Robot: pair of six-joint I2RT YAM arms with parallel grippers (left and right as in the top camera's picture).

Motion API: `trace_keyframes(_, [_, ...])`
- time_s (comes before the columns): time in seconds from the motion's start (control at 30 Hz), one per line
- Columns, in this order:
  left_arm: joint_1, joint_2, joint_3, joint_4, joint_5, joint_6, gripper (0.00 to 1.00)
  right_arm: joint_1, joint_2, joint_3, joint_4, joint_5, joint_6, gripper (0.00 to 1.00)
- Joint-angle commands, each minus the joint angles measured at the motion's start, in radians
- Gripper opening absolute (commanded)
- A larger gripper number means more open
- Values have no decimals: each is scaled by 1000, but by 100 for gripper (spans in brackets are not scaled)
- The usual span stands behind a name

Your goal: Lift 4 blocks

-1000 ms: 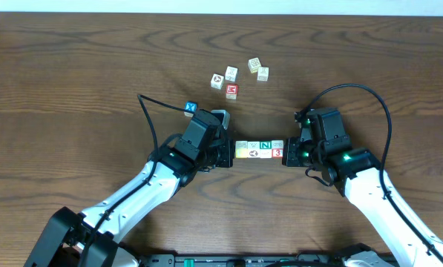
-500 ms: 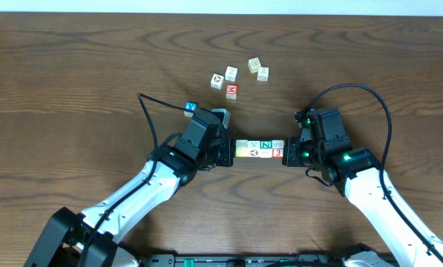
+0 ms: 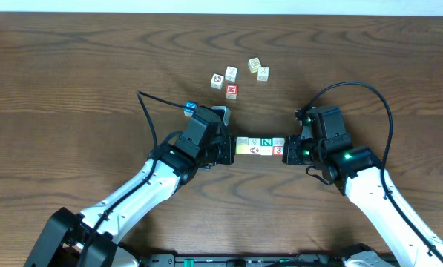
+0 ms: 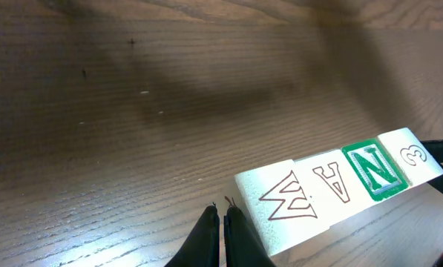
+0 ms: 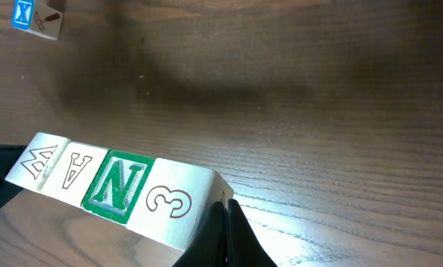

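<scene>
Left gripper: fingers clenched together with nothing between them; the closed tip presses flat against the left end of the block row.
Right gripper: likewise clenched on nothing; its closed tip presses against the right end of the row.
Row of four blocks: side by side and touching, squeezed end to end between the two gripper tips; midway between the arms, near the middle of the tabletop.
Order, left to right: zigzag-marked block against the left gripper; then the A block; then the green N block; the 3 block against the right gripper.
Height: in both wrist views the row's shadow lies apart from it on the wood; the row appears clear of the tabletop.
Blue cube: on the tabletop just behind the left gripper, apart from the row.
Loose cubes: a cluster of five farther back, one of them a red cube; well apart from the row.
</scene>
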Motion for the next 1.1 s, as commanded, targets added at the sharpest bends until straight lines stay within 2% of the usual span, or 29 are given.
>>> trace_keyframes(0.0, [-30,-22,62,29,146,3,7,37,-14,37,18,-209,-6,1])
trace_keyframes(1.07, [-30,-22,62,29,146,3,7,37,-13,37,7,-208,-6,1])
